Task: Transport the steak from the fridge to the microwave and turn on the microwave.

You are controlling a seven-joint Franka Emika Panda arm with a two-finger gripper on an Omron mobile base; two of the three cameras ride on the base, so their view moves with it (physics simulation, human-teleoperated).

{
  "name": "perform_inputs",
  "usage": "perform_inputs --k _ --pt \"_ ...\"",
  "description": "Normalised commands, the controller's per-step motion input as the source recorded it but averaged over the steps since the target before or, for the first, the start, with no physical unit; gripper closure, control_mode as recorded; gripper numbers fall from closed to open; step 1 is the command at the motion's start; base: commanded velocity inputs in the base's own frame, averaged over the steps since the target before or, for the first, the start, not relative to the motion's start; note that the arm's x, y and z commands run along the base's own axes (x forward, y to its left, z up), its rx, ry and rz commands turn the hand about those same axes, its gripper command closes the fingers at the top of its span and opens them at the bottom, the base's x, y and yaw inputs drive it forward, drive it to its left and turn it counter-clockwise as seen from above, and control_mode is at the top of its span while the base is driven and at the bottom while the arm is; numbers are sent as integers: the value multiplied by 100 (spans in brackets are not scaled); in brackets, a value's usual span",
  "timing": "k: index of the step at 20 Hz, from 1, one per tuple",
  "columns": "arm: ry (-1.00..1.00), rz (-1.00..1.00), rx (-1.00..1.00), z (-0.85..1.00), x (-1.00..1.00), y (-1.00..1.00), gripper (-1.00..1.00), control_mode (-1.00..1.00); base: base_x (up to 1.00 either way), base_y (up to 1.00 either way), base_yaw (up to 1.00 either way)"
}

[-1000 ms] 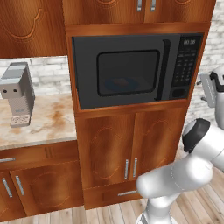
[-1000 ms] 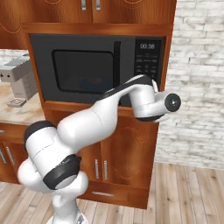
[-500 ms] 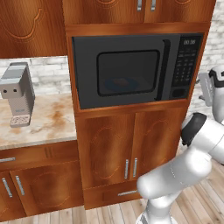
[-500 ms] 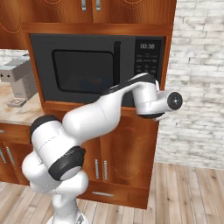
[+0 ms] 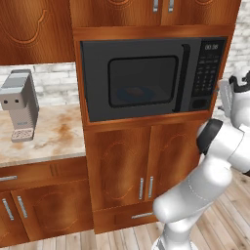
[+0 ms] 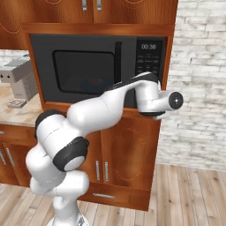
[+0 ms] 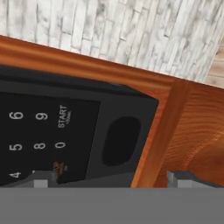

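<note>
Directly ahead of the gripper [image 7: 107, 178] lies the microwave [image 5: 146, 78], its glossy black keypad [image 7: 41, 133] flat beside grained wood trim [image 7: 164, 127]. Fingers spread wide, grasping nothing; the white arm [image 6: 106, 106] bends sideways, hand rolled.

We are reading "START" and the digits 4, 5, 6, 8, 9 and 0 on the microwave's [image 5: 151, 77] keypad [image 7: 41, 135], while its small display [image 6: 148, 46] is showing what looks like 00:38.

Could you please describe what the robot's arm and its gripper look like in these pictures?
The glossy white arm is built of rounded tubular segments joined by dark grey bands and black round caps at the joints. Its gripper ends in two small, blocky grey finger tips. No cables or markings are visible.
</note>
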Motion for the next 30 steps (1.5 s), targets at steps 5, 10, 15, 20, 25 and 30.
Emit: perform_inputs --k 5,10,15,20,25,30 --pt "1 0 2 -9 21 0 -100 -100 0 0 0" --pt "1 0 3 -5 25 -1 -100 -100 0 0 0" --pt "0 0 6 -5 23 -7 -100 -100 0 0 0" --pt "0 0 7 -7 18 -11 -100 -100 0 0 0" --pt "0 0 6 -7 22 -5 -100 -100 0 0 0" --pt "0 0 3 -7 24 0 -100 -100 0 0 0"
